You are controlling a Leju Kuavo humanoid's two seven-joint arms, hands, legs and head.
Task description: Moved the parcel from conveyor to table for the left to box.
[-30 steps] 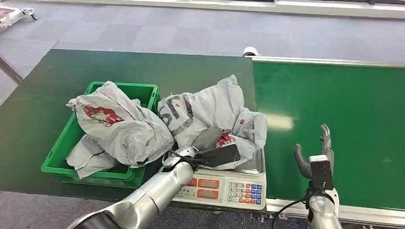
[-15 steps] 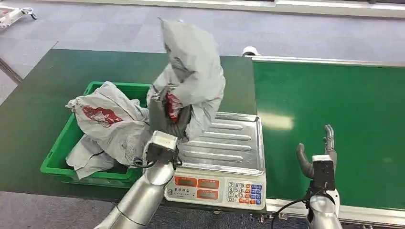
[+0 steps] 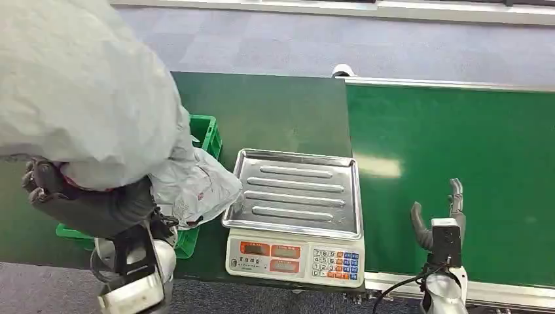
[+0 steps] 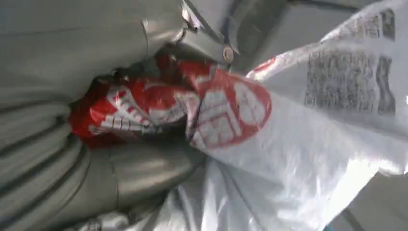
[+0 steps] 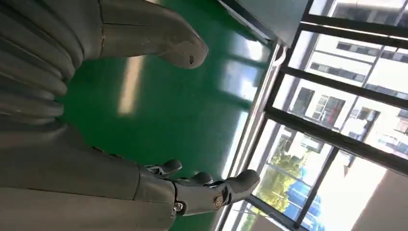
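Gripping the parcel from below, the left hand is raised close to the head camera, above the bin at the table's left near corner. The parcel is carried over the hand, its bulk billowing up and leftward; its long axis cannot be judged. A bagged parcel lies at the bin's right rim, beside the scale. The right hand is held wide and empty over the conveyor, well apart; the left is plainly nearer for boxing.
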